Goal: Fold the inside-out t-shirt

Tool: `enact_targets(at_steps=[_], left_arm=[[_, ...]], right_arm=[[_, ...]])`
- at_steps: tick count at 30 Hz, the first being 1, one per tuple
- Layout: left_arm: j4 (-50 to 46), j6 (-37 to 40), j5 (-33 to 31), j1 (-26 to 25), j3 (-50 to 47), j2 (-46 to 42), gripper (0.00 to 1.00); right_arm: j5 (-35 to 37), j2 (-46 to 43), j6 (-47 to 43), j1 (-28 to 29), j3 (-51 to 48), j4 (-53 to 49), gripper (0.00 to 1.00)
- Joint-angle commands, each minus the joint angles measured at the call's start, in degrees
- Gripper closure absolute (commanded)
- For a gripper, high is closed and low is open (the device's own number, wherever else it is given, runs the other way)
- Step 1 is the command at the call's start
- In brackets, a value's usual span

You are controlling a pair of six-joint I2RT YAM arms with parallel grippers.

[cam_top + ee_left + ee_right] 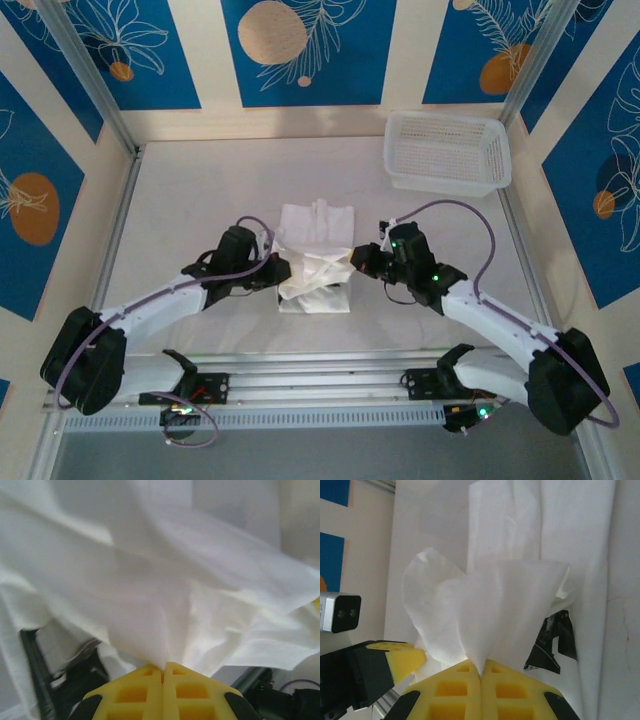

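Note:
The inside-out t-shirt (315,255) lies in the middle of the table as a narrow white bundle, its near half lifted and bunched between the two arms. My left gripper (273,266) is at the shirt's left edge, its yellow fingers (145,690) pressed together with white cloth (165,605) pinched between the tips. My right gripper (358,258) is at the right edge, also shut on a fold of the shirt (490,615). The right wrist view also catches the left gripper's yellow finger (402,657). The shirt's tag and yellowish patch are hidden.
A white plastic mesh basket (447,152) stands at the back right of the table. Blue-and-cream panels wall the table on three sides. A metal rail (330,385) runs along the near edge between the arm bases.

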Motion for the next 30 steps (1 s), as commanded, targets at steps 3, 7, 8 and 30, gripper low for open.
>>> enact_targets(at_steps=[3, 7, 8, 30], left_arm=[[4.47, 1.52, -2.85, -0.63, 6.67, 6.4, 1.0], [7.35, 1.54, -5.64, 0.19, 11.07, 14.23, 1.0], [7.89, 1.14, -6.23, 0.72, 11.97, 15.9, 1.0], [9.78, 5.32, -1.48, 12.8, 42.04, 41.01, 0.35]], right_arm=[[8.6, -0.49, 6.72, 0.64, -1.73, 0.2, 1.0], [12.94, 4.04, 10.24, -0.08, 0.74, -1.55, 1.0], [14.12, 4.81, 11.5, -0.46, 1.16, -1.94, 1.0], [-3.41, 26.79, -1.89, -25.65, 15.54, 2.0, 0.53]])
